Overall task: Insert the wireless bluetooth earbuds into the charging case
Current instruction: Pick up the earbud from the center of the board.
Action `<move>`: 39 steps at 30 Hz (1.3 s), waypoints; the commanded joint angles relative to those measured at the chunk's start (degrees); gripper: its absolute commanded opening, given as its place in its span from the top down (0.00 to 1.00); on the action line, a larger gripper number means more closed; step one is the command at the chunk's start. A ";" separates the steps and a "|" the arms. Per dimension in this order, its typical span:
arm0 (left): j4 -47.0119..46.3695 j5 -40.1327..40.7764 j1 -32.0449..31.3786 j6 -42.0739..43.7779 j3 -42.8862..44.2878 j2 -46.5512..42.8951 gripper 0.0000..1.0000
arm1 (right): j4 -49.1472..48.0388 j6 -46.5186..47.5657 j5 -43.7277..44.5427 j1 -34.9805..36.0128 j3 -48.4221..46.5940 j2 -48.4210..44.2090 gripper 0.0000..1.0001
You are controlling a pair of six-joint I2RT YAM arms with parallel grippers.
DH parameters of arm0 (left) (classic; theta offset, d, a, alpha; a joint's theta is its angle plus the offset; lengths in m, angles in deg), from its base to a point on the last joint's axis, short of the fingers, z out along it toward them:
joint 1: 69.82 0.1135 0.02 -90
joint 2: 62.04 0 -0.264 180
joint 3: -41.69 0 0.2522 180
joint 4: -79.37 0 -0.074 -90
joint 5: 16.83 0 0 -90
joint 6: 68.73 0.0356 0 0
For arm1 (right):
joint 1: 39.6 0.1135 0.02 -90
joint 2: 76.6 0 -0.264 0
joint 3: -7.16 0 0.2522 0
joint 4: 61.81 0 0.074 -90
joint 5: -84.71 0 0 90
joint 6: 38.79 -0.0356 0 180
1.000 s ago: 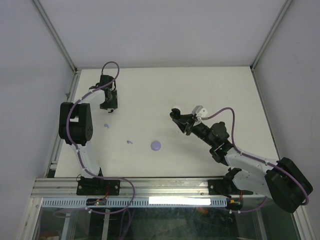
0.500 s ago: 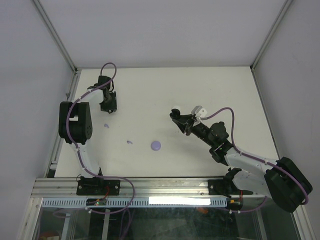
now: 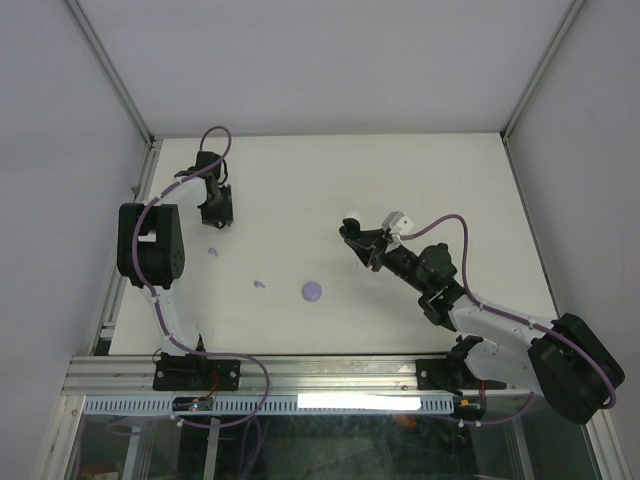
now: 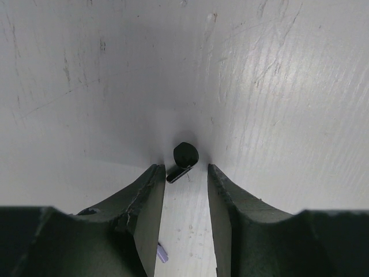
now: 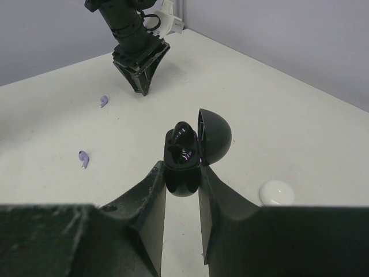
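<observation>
- The left gripper (image 4: 183, 167) stands low over the table (image 3: 300, 180), its jaws narrow but not closed. A thin gap shows on each side of the black earbud (image 4: 184, 157).
- The black earbud lies on the table directly ahead of this hand, just between the two fingertips (image 4: 154, 173).
- Its long axis is slanted across the gap. The round head points away from the hand and a little to the right finger, and the stem comes back toward the left finger, almost touching it.
- I judge that this slant is what matters for the pinch, because the jaws would meet the stem end first and could turn the bud.
- The right gripper (image 5: 183, 167) is clamped on the black charging case (image 5: 183, 154), with the lid (image 5: 214, 135) open to the right of the hand.
- The case is well apart from the bud, so the left arm is clearly the nearer one for the pick.
- Two lavender earbuds (image 5: 83, 157) (image 5: 104, 101) lie ahead and to the left of the right hand, and a white round case (image 5: 277, 192) lies near on its right.
</observation>
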 commanded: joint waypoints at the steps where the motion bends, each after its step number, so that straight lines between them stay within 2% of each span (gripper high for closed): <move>1: 1.44 1.05 -0.07 -1.34 4.34 0.26 0.63 | -2.03 0.55 -0.08 -0.17 -1.66 0.43 1.00; 4: 1.51 0.28 -0.07 -0.94 5.75 1.75 0.69 | -1.97 0.55 -0.06 -0.16 -1.70 0.35 1.00; 16: 1.67 0.71 -0.11 -0.14 6.63 4.52 0.71 | -1.84 0.55 -0.32 -0.20 -1.80 0.21 1.00; 26: 2.75 0.05 -0.06 -0.29 6.64 5.60 0.87 | -1.16 0.73 -0.29 -0.18 -1.74 -0.72 1.00; 31: 2.60 -3.00 -0.10 -1.76 5.52 1.74 0.92 | -0.55 0.95 -0.33 -0.18 -1.98 -1.46 1.00; 39: -2.07 -13.52 -1.05 -7.27 0.46 -11.27 0.92 | -1.46 0.40 -1.39 0.03 -2.62 -1.65 1.00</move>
